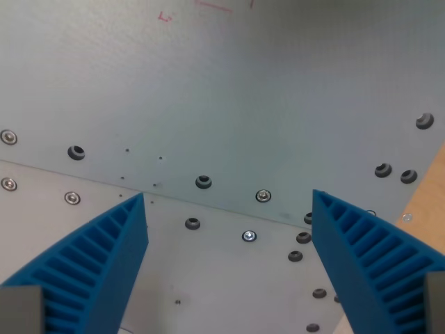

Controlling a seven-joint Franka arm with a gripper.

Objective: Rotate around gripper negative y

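The gripper (228,200) hangs spread wide with nothing between its blue ribbed fingers (104,257), over the bolted metal plate (229,104).

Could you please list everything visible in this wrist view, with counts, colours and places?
metal plates: two, grey, filling the view, meeting at a seam running across the middle.
screws: several, silver, along the seam and at the wrist view's left edge.
holes: many, dark, scattered, most toward the wrist view's right.
red marks: a few, faint, top edge.
wooden surface: one strip, tan, right edge.
fingers: two, blue, ribbed, bottom corners, wide apart, holding nothing.
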